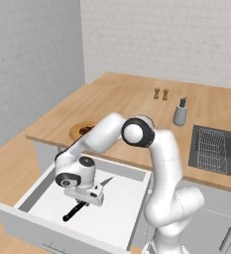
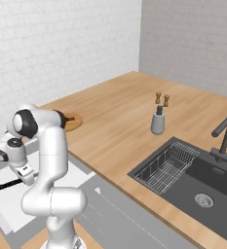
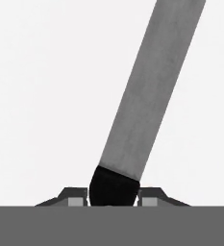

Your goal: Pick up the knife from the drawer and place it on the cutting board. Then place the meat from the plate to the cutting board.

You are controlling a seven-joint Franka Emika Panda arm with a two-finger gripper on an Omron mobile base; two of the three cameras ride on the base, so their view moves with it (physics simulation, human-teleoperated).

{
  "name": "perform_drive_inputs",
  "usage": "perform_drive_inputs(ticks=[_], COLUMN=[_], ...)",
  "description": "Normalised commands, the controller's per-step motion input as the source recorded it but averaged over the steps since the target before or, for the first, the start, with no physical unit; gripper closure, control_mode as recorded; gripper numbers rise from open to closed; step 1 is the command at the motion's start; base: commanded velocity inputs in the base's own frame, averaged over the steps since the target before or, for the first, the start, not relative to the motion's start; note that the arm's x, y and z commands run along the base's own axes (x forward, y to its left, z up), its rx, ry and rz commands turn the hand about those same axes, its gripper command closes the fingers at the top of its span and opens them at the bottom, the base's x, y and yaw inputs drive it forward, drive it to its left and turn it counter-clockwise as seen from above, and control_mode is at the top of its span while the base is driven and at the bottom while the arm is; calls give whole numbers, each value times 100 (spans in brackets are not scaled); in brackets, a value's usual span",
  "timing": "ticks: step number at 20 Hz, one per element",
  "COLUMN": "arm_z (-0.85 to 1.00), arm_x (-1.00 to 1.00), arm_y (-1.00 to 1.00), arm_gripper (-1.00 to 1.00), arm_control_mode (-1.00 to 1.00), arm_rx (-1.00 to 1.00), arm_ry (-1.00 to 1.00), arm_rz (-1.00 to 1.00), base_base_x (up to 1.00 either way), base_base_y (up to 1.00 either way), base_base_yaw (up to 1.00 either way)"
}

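Your gripper (image 3: 112, 199) pinches knife (image 3: 147, 96) at handle/blade junction, lower-left of left base view, inside drawer (image 1: 47, 188) (not lifted yet). Board placement and meat (image 1: 85, 130) xfer still left.

The drawer (image 1: 114, 221) stands pulled open below the bench (image 1: 127, 106). Inside it the hand (image 1: 85, 200) sits low over the knife (image 1: 76, 210), whose black handle points toward the drawer's front and blade tip toward its back.
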Motion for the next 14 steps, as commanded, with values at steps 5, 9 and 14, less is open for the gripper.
perform_drive_inputs(ticks=[5, 9, 14], arm_z=[100, 100, 100], arm_x=[-69, -56, -42], arm_y=[2, 0, -3], arm_gripper=[100, 100, 100], arm_control_mode=[-100, -100, -100], arm_rx=[-1, 0, -9], arm_ry=[22, 10, -6], arm_rz=[0, 0, 8], base_base_x=[0, 0, 0], base_base_y=[0, 0, 0], base_base_yaw=[0, 0, 0])
